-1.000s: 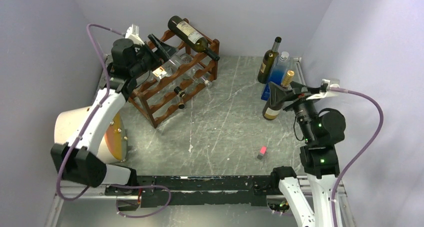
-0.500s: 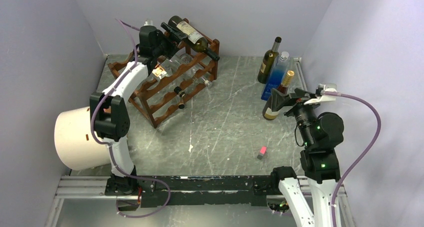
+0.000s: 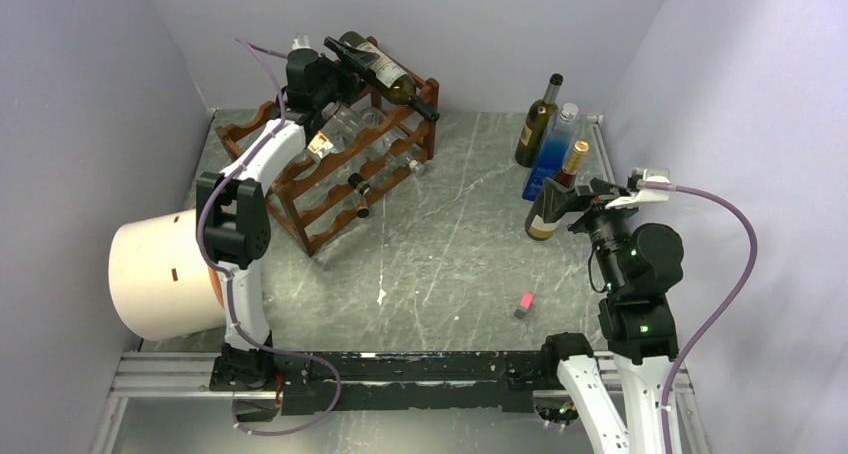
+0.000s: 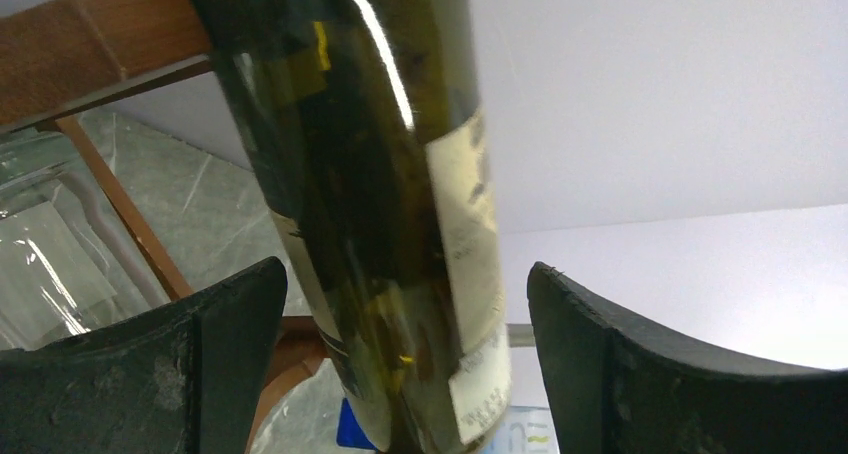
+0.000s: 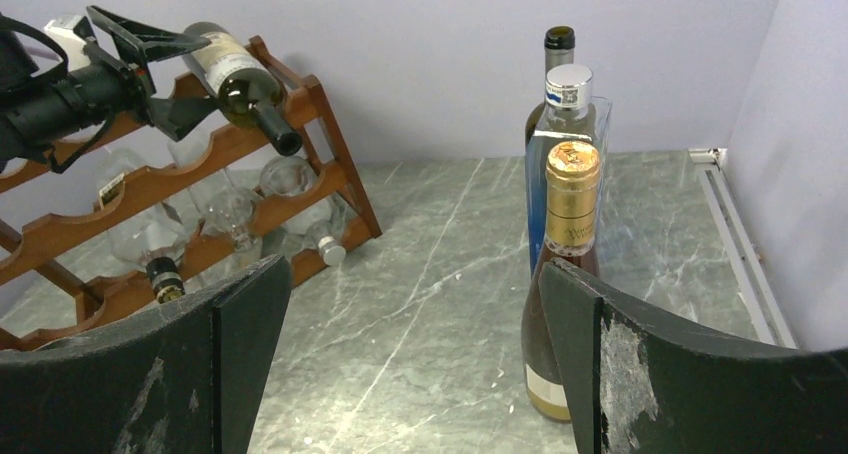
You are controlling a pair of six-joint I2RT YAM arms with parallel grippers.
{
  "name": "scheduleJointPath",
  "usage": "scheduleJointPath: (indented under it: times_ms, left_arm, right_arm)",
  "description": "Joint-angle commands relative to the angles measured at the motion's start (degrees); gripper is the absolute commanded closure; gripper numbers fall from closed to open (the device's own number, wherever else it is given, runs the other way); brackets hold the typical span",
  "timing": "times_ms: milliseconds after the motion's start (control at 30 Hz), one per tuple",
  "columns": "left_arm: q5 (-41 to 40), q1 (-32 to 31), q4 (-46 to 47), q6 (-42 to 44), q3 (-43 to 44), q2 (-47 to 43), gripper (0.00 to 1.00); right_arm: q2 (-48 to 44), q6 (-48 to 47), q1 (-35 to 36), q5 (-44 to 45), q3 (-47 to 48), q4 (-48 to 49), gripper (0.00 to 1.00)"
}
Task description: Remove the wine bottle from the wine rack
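Marble table (image 3: 450,264) | one wine rack (image 4: 90,44), one wine bottle (image 3: 380,66) atop | left claw (image 4: 405,304) wide | right claw (image 5: 415,304) wide

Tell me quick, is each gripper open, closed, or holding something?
Left gripper: open, fingers either side of the wine bottle, not closed on it.
Right gripper: open, holding nothing.
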Motion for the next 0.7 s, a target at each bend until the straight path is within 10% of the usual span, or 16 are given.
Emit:
scheduleJointPath:
  times_ms: [0, 433, 667]
  left_arm:
    - [0.6, -0.9, 3.7, -2.8, 2.4, 3.1, 0.07]
    - [0.4, -2.8, 10.7, -3.4, 5.6, 8.6, 0.01]
    - [1.8, -2.3, 15.2, -4.8, 3.8, 5.8, 0.45]
  right_arm:
    - [0.3, -0.6, 0.0, 0.5, -0.1, 0.8, 0.00]
    - [1.3, -1.4, 1.5, 1.6, 0.2, 1.0, 0.00]
    - [1.6, -1.6, 2.0, 1.7, 0.1, 1.1, 0.00]
